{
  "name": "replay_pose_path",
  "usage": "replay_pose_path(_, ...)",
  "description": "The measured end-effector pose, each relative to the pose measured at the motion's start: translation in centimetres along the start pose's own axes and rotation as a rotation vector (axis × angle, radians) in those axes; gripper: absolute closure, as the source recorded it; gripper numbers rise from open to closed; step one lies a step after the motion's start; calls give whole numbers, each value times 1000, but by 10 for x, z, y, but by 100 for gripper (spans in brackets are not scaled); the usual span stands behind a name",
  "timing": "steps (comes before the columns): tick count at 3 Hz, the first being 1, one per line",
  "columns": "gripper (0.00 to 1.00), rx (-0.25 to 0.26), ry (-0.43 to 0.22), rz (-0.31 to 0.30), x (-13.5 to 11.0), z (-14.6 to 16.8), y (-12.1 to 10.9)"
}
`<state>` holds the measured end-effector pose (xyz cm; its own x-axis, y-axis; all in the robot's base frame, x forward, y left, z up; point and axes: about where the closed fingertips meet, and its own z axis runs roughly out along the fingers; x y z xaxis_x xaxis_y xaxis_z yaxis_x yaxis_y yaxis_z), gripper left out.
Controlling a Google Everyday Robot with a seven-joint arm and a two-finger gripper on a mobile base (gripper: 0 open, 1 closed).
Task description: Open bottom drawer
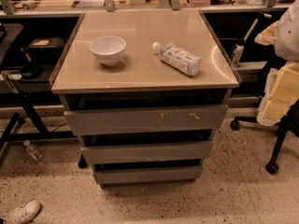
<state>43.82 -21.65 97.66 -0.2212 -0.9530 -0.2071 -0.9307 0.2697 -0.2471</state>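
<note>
The gripper is in view at the right, wide open; coming in toward the handle-less bottom drawer (pixel 147 174), lowest of three, it may catch the middle drawer (pixel 145 152) just above.

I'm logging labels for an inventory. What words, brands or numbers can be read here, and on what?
None can be read.
Bottle: label print too blurred to read.
Top drawer: white scratches, not text.
Bottom drawer: unmarked.
Hand: no readable text.
</note>
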Motion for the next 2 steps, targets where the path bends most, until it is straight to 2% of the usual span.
replay_pose_path(1, 0, 14, 5, 2, 1, 5, 2)
replay_pose_path(2, 0, 5, -13, 22, 3, 37, 23)
